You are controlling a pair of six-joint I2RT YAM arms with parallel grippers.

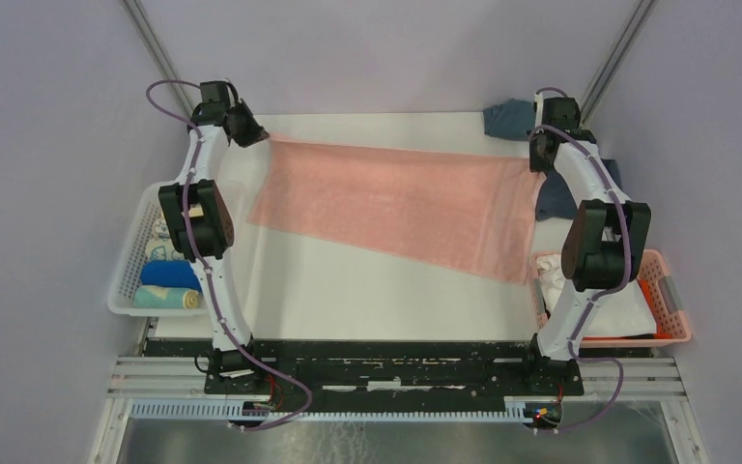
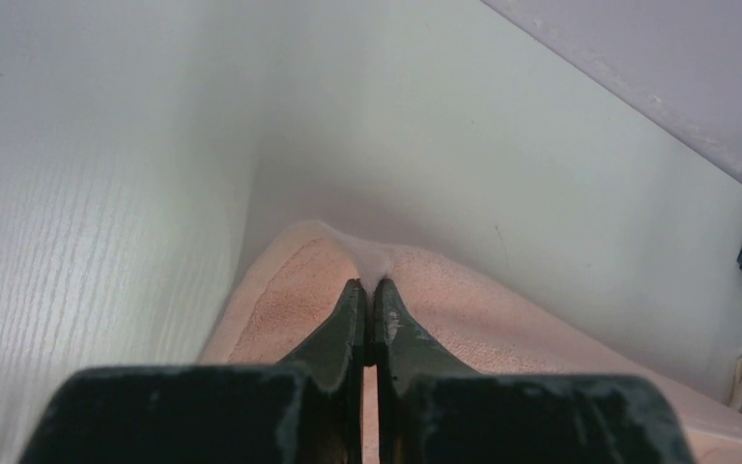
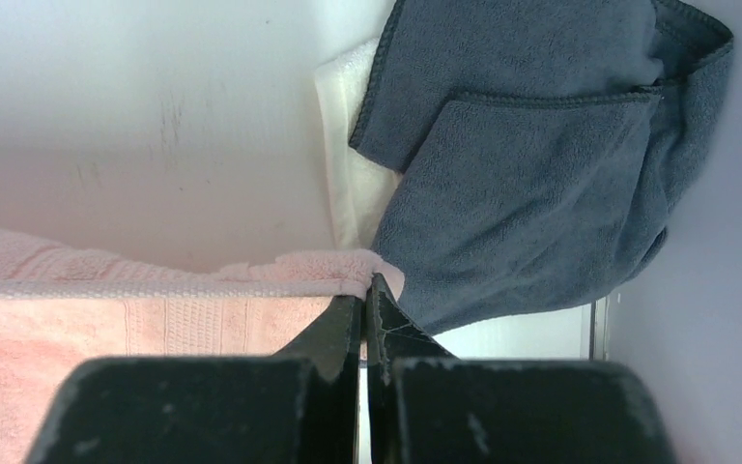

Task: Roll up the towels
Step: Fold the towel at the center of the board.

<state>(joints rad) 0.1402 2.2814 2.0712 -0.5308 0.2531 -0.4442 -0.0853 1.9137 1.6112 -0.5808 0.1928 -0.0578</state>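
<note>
Evidently left claw [image 2: 368, 287], right claw [image 3: 365, 290] pinching pink towel [image 1: 396, 203] far corners tight, stretching it flat over worktop [image 1: 367, 290], likely for rolling.

From high over the near side of the pink towel [image 1: 396, 208], the top external view looks down on all of it. The 2 wrist views sit close above its far left and far right corners, facing past its far edge; all 3 share it.

spread towel [image 1: 396, 208]: table [image 1: 367, 290] centre | rolled towels [image 1: 169, 275]: in left basket [image 1: 124, 275]
</note>
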